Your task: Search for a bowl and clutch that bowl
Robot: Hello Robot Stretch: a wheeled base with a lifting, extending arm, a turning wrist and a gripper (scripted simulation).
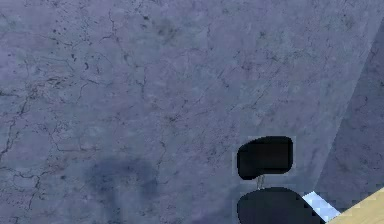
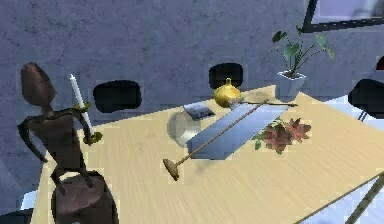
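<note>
In the forward view a black chair point(image 1: 265, 160) is standing low on the right, its seat running off the bottom edge. A tan corner of the worktop point(image 1: 366, 217) is poking in at the bottom right, mostly cut off.

In the arm side view a dark statue point(image 2: 45, 120) is standing at the worktop's left end, beside a white candle point(image 2: 73, 90). Its lower part is merging into a brown lump point(image 2: 85, 200) that the bottom edge is cutting.

Near the worktop's middle a pale bowl point(image 2: 183, 127) is sitting. It is blurry, and being round it is showing no long axis. Which way its mouth is facing is hard to make out. A long thin rod point(image 2: 228, 133) is lying slantwise near it.

Further right, a yellow vase point(image 2: 227, 93), reddish leaves point(image 2: 283, 132) and a potted plant point(image 2: 293, 60) are standing on the worktop.

How the claw is set cannot be told.
</note>
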